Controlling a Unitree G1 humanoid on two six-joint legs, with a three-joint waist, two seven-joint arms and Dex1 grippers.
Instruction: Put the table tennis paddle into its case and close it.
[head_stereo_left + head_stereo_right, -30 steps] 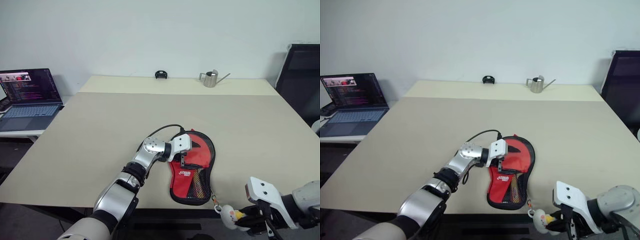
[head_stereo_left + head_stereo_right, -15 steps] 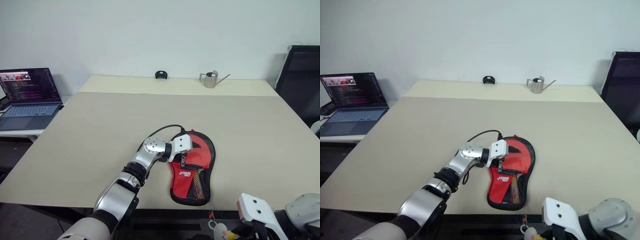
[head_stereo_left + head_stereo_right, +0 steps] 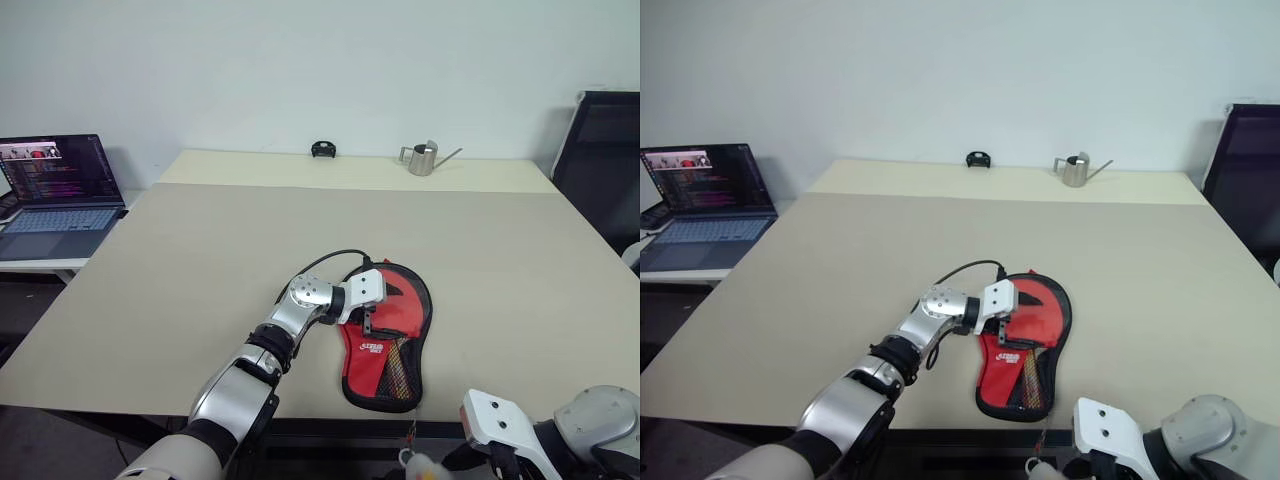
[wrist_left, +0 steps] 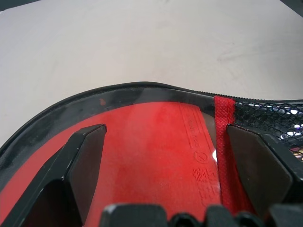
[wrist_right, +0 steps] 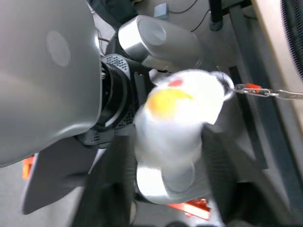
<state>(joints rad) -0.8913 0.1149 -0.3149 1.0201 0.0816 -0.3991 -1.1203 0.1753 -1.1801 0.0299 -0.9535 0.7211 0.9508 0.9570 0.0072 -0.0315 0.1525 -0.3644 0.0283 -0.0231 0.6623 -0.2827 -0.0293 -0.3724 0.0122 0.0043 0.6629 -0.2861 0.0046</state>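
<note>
At the bottom right of the head view, below the near table edge, my right pincer [image 5: 163,156] has the small white-and-yellow ball charm [image 5: 175,113] between its two fingers. The charm is blurred, and I cannot tell whether I am clenching it or have let it go. A thin chain [image 5: 265,91] runs from the charm up toward the case [image 3: 385,370].

That chain is my main worry. If I tug the charm down or sideways, I judge the case could slide toward the edge of the table [image 3: 200,250] and tip off, since it lies close to that edge. If the charm slips free instead, I lose my pull on what I take to be the zip.

My left pincer [image 4: 163,137] sits released at the centre of the frame, fingers spread wide over the round head of the case. It grips nothing, so it may not pin the case against a pull.

Between those fingers the red rubber of the table tennis paddle [image 4: 156,156] shows inside the black-piped rim. I judge the paddle is in and the closing unfinished. I cannot make out what the mesh pocket [image 3: 400,368] holds.

At the far edge, top centre, stands a metal watering can [image 3: 424,158], its contents hidden.
</note>
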